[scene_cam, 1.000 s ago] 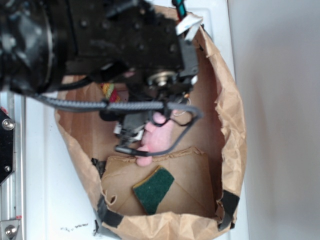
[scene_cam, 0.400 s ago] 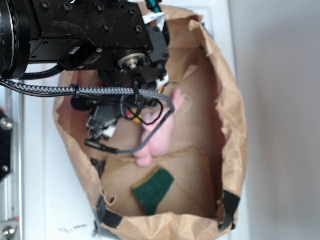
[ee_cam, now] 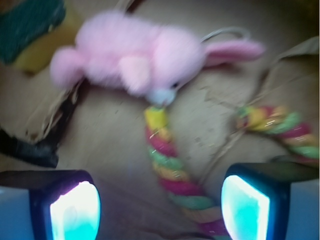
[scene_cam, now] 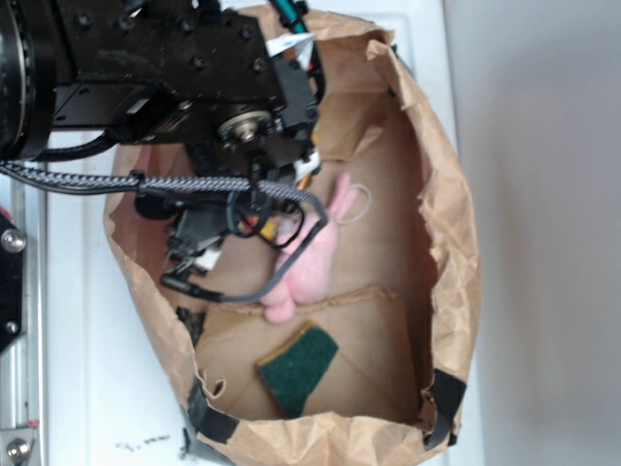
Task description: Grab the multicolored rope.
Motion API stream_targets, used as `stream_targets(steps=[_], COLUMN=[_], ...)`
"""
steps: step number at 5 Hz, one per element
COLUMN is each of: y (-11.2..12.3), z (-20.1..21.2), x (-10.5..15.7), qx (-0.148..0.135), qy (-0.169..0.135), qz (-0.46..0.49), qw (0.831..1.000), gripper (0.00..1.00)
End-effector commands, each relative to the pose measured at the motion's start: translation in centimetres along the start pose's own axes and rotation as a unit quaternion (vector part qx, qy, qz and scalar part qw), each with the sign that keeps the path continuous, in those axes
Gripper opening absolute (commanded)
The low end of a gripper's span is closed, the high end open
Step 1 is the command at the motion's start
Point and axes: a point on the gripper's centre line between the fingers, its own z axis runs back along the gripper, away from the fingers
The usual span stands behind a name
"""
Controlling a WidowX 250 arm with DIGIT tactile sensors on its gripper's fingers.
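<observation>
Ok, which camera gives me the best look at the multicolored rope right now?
The wrist view. There the multicolored rope runs between the open claw fingers, one end by the pink bunny's nose, another stretch at right. In the exterior view the arm hides nearly all of it; only a sliver of colour shows near the bunny.
</observation>
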Motion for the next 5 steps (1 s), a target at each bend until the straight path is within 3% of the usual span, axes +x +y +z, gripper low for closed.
stream_targets(steps=[1, 3, 5], y=[0.4, 0.1, -1.3], z=[-0.2, -2.4, -4.4], x=[1.2, 2.1, 2.1], qx=[0.039, 0.034, 0.017], qy=[-0.033, -0.026, 0.005], qz=[-0.047, -0.055, -0.093], qw=[0.998, 0.998, 0.996], gripper=[1.0, 1.0, 1.0])
